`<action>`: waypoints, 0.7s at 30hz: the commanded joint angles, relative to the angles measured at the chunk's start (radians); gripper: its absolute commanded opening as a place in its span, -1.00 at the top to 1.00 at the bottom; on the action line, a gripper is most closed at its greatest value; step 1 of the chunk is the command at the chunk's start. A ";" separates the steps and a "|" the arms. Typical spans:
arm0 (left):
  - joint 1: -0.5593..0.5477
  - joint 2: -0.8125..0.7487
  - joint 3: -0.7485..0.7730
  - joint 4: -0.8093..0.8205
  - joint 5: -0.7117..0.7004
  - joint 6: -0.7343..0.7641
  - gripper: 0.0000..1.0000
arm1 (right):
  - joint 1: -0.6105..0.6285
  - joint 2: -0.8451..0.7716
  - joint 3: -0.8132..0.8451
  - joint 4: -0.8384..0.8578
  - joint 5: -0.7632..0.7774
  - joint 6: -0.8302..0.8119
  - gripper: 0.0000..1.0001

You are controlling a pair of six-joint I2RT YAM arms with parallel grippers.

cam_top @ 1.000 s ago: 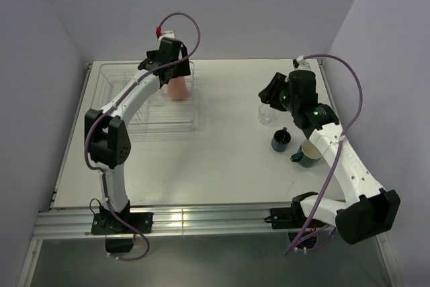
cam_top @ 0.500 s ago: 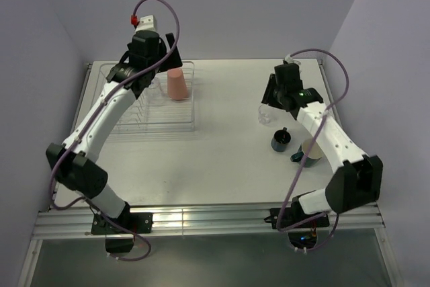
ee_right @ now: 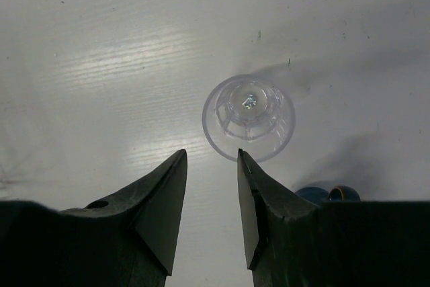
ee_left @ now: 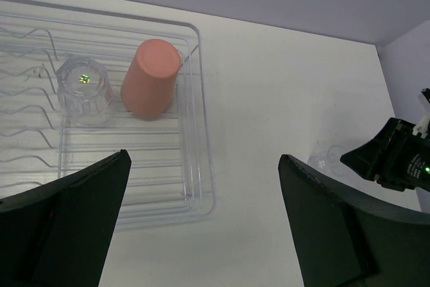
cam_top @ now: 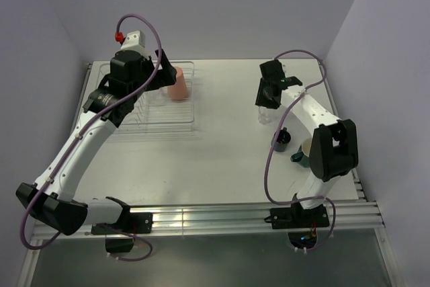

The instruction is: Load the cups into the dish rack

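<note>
The dish rack [cam_top: 134, 122] stands at the far left. A salmon-pink tumbler [cam_top: 178, 84] stands upside down in its right end, next to an upturned clear glass tumbler [ee_left: 84, 89]; the pink one also shows in the left wrist view [ee_left: 151, 78]. My left gripper [cam_top: 163, 75] is open and empty, raised above the rack [ee_left: 199, 99]. My right gripper [cam_top: 267, 97] is open, hovering over the second clear tumbler [cam_top: 265, 116], which stands on the table just beyond its fingertips [ee_right: 249, 117]. The navy mug [cam_top: 281, 140] and the teal mug [cam_top: 308, 153] stand to the right.
The white table [cam_top: 222, 159] has a metal rail along its near edge. Purple-grey walls close in at the back and both sides. The navy mug's rim [ee_right: 316, 194] peeks out beside my right finger. My right gripper shows in the left wrist view [ee_left: 393, 159].
My left gripper has pulled up and left, away from the pink tumbler. My right gripper has come down over the clear tumbler.
</note>
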 commanded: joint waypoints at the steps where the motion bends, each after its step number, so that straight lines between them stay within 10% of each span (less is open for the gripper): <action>1: -0.003 -0.040 -0.012 0.028 0.026 -0.001 -0.98 | 0.012 0.039 0.059 -0.003 0.037 -0.011 0.13; 16: -0.003 -0.062 -0.057 0.023 0.028 0.010 -0.99 | 0.018 0.188 0.092 0.011 0.061 -0.006 0.16; 21: -0.003 -0.060 -0.071 0.023 0.032 0.008 -0.98 | 0.020 0.206 0.096 0.016 0.061 -0.008 0.62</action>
